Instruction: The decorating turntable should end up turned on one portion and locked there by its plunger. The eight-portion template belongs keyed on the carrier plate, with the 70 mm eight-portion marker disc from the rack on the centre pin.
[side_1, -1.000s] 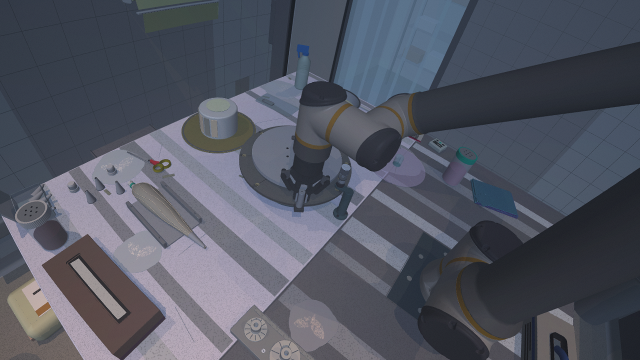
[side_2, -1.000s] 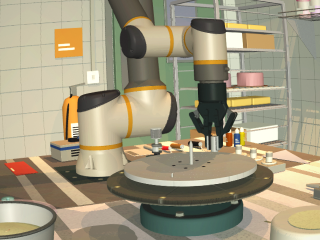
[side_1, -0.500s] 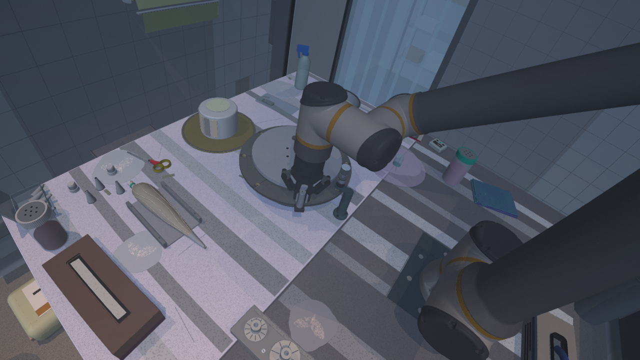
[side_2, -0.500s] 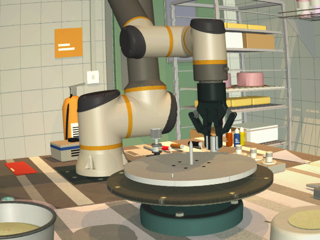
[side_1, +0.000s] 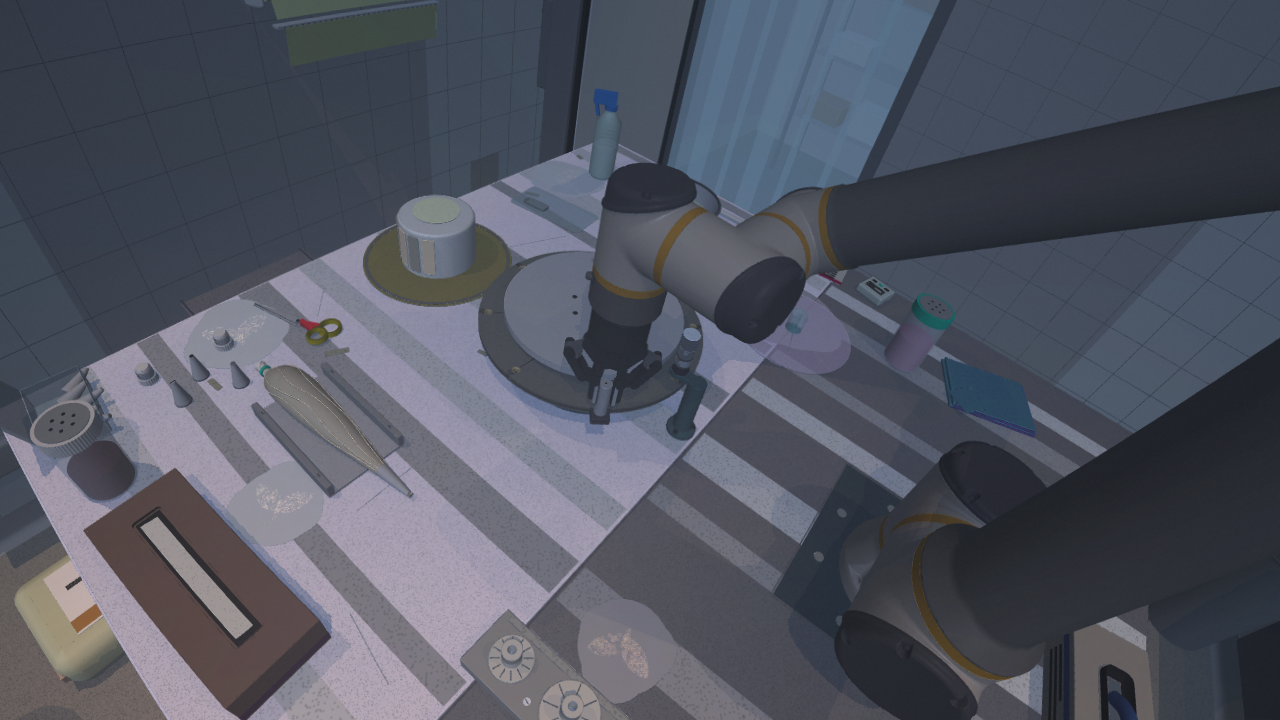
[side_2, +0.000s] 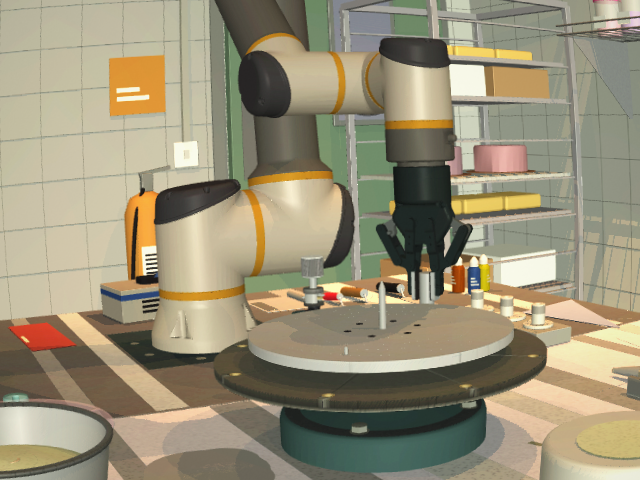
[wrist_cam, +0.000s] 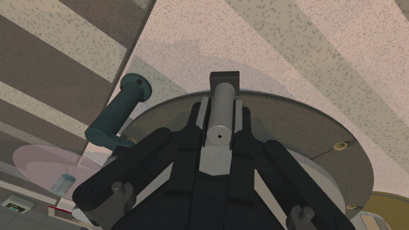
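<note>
A grey cylindrical handle peg stands on a dark block at the turntable's rim. My gripper is closed on this peg, one finger on each side of it. The turntable is a dark round base with a pale carrier plate on top. The plate is bare, with a thin centre pin and a ring of small holes. The plunger, with a knurled knob, stands on a teal post by the rim. A rack with marker discs sits at the table's near edge.
A grey cake tin on a gold board sits behind the turntable. A piping bag, nozzles and scissors lie left. A brown box occupies the near left corner. A shaker and blue pad lie right.
</note>
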